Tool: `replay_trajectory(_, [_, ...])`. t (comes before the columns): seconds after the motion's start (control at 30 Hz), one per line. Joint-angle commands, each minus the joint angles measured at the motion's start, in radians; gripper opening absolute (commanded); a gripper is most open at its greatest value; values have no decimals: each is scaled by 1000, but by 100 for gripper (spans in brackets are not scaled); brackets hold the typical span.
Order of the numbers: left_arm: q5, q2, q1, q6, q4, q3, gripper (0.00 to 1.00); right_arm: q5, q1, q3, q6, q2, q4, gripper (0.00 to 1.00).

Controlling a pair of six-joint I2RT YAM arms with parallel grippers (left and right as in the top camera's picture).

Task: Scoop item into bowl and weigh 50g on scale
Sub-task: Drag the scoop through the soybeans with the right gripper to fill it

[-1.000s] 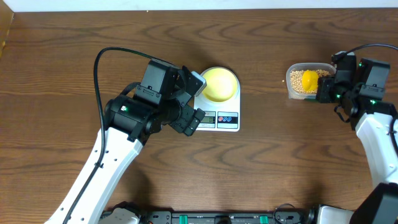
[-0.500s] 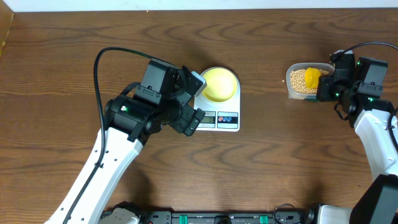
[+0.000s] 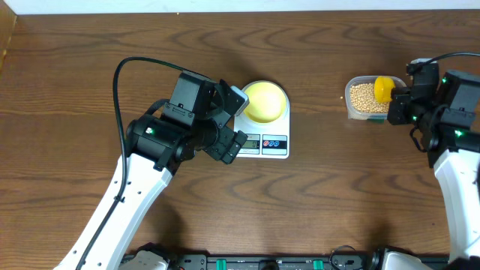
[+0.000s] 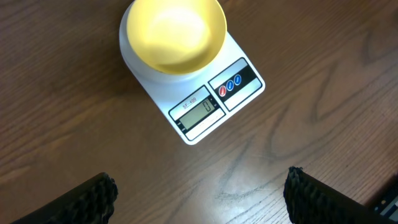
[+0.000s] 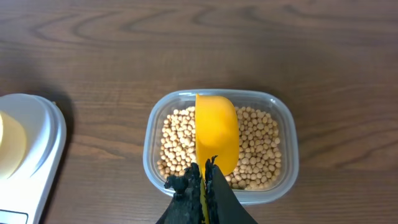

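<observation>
The pale-yellow bowl (image 3: 264,101) (image 4: 176,34) stands on the white scale (image 3: 262,144) (image 4: 205,115), and no beans show in it. The display reads 0. My left gripper (image 3: 238,120) (image 4: 200,183) hovers open beside the scale's display edge, holding nothing. To the right, tan beans (image 3: 361,96) (image 5: 177,140) fill a clear tub (image 3: 349,84) (image 5: 290,143). My right gripper (image 3: 397,101) (image 5: 204,171) is shut on the handle of a bright yellow scoop (image 3: 383,88) (image 5: 216,130). The scoop sits over the beans, and none show on its visible face.
Brown wooden table (image 3: 90,52) all round. A black cable (image 3: 120,75) loops over the left arm. The table's far edge runs along the top of the overhead view.
The right gripper has drawn the yellow scoop toward the tub's right, far side. The left arm, bowl and scale have not moved.
</observation>
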Motion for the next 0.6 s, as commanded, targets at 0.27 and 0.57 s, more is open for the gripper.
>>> replay_trajectory(0.27, [5,-9,3,17,-6,-2,88,165,-7,18,-79,7,-43,1])
replay_trajectory(0.57, [5,-9,3,17,-6,-2,88,206,-7,18,-95,112,-40,1])
